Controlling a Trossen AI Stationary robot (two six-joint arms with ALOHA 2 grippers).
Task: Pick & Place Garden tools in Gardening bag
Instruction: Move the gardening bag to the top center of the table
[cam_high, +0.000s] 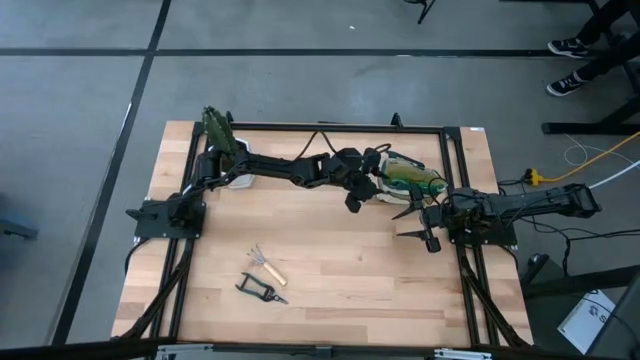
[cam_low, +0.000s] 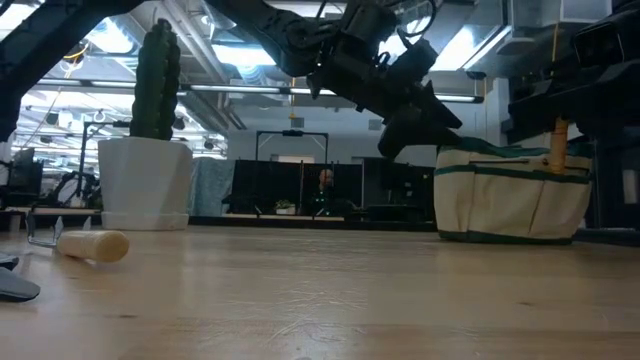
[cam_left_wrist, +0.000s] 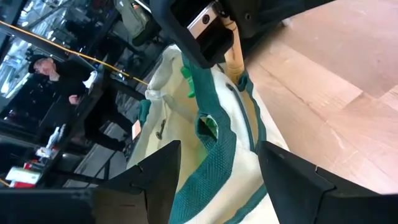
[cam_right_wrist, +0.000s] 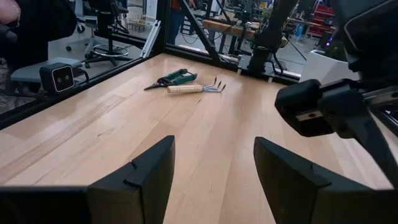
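Left gripper (cam_high: 356, 203), jaws wide and empty, hovers at the gardening bag's (cam_high: 405, 178) nine o'clock. Right gripper (cam_high: 418, 225), wide, empty. Claw rake (cam_high: 266, 264) and pruning shears (cam_high: 260, 290) lie at seven o'clock across bare table (cam_high: 340, 270).

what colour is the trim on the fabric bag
Green, on the cream fabric gardening bag; clearest in the left wrist view.

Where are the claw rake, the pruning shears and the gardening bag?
claw rake (cam_high: 268, 266), high view, on its wooden handle.
pruning shears (cam_high: 259, 290), high view, on the handles where they spread.
gardening bag (cam_low: 500, 200), low view, on its tan front panel.
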